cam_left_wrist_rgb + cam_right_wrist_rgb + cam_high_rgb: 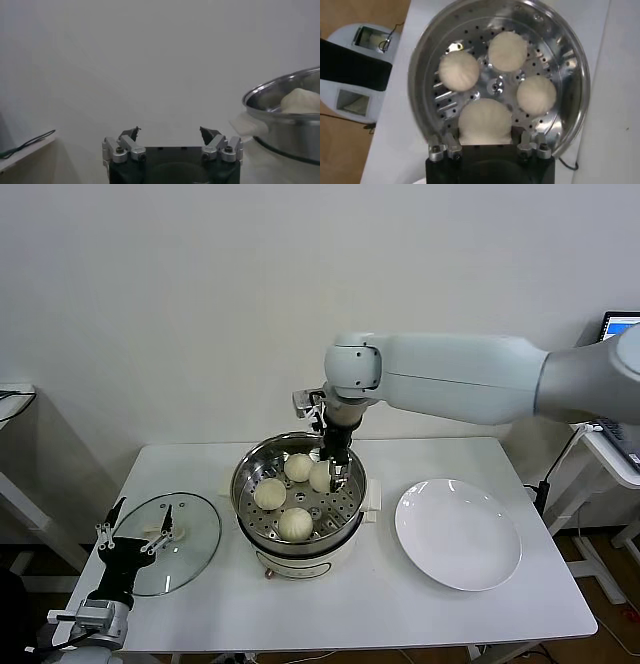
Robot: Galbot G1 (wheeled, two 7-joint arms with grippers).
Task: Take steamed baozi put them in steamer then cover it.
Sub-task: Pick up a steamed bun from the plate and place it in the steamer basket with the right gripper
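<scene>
Steamer (300, 502): set mid-table, lid off. Four baozi are counted on its perforated tray: one at the back (298, 467), one at the left (269, 493), one at the front (295, 524), and a fourth (320, 476) under the right gripper (338, 474).

Right gripper: lowered into the steamer over the fourth baozi, which is seen between its fingers in the right wrist view (485, 121). The fingers lie close against the bun; it is gripped.

Left gripper (140, 534): held well above the table's left edge, beside the glass lid (170, 556), fingers spread wide and empty.

Plate (458, 533): on the steamer's right, bare.

Risks, as judged: if dough sticks to a finger, the bun could be dragged up or rolled onto its neighbour as the arm rises. The steamer rim could be struck on withdrawal. The lid handle is small, so a poor grasp could let the glass slip.

View notes: all four buns and the tray holes are shown most plainly from the right wrist. Lid and plate are shown only from the head. From the left wrist, the open left fingers (131, 133) and the steamer's side (285, 135) are seen, with one bun above the rim.
</scene>
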